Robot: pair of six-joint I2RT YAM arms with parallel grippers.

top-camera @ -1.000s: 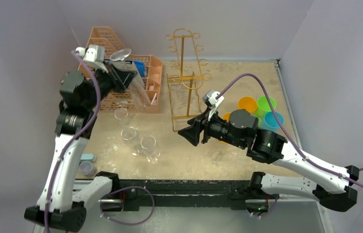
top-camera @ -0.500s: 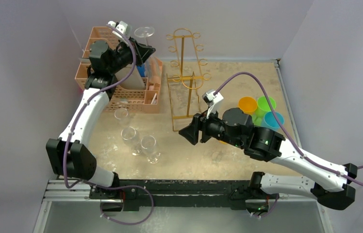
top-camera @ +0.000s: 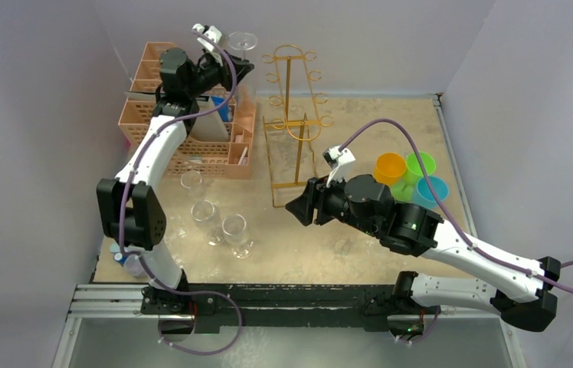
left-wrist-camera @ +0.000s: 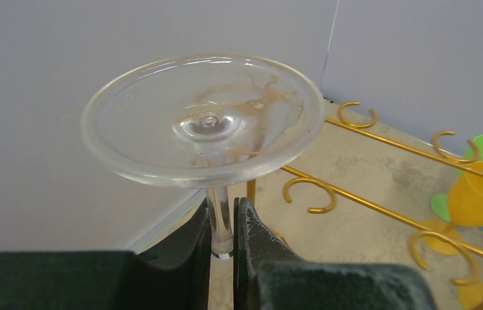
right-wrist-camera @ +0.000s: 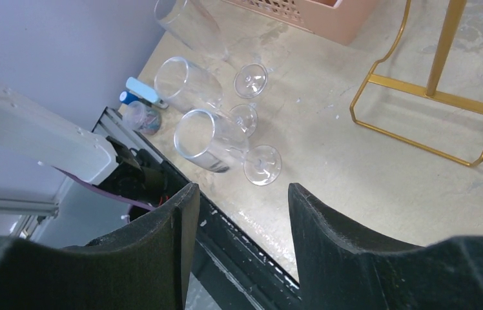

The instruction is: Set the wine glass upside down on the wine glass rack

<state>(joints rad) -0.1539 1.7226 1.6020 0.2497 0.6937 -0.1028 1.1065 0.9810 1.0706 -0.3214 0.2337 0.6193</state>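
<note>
My left gripper (top-camera: 239, 67) is shut on the stem of a clear wine glass (top-camera: 243, 40), high at the back over the peach organizer. The glass is upside down, its round foot (left-wrist-camera: 203, 119) uppermost and its stem pinched between the fingers (left-wrist-camera: 224, 208). The fingers hide the bowl in the left wrist view. The gold wire wine glass rack (top-camera: 293, 123) stands just right of the glass, and its hooked arms (left-wrist-camera: 368, 205) run past it. Near the rack's base, my right gripper (top-camera: 297, 211) hangs open and empty above the table, pointing left (right-wrist-camera: 239, 194).
Three more clear glasses (top-camera: 205, 215) stand left of centre (right-wrist-camera: 206, 139). A peach lattice organizer (top-camera: 191, 142) fills the back left. Coloured plastic cups (top-camera: 414, 175) sit right of the rack. A small container (right-wrist-camera: 141, 117) lies by the front left edge.
My left arm has swung to the back and right, carrying the glass from over the organizer towards the top of the rack. My right gripper has shifted slightly and its jaws have narrowed a little.
</note>
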